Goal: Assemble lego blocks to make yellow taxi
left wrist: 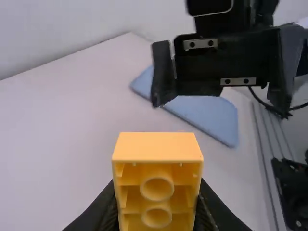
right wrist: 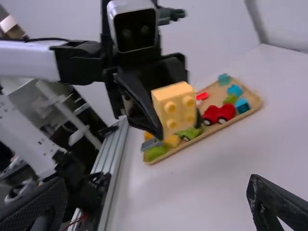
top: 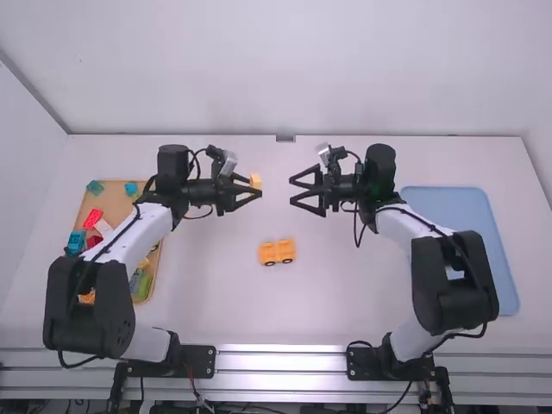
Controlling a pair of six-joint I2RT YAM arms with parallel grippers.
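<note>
Pinching a studded block [left wrist: 159,147] (a yellow one), left end effector [top: 256,185], facing right end effector [top: 291,191], spread wide

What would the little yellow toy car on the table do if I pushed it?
The yellow toy car would probably roll, because dark wheels show along its side. It looks low and long, so it likely wouldn't tip easily. Its blocky body seems stiff, not floppy.

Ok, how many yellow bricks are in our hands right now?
1: a yellow brick, gripped in the left hand. The right hand, facing it, is open and holds none.
</note>
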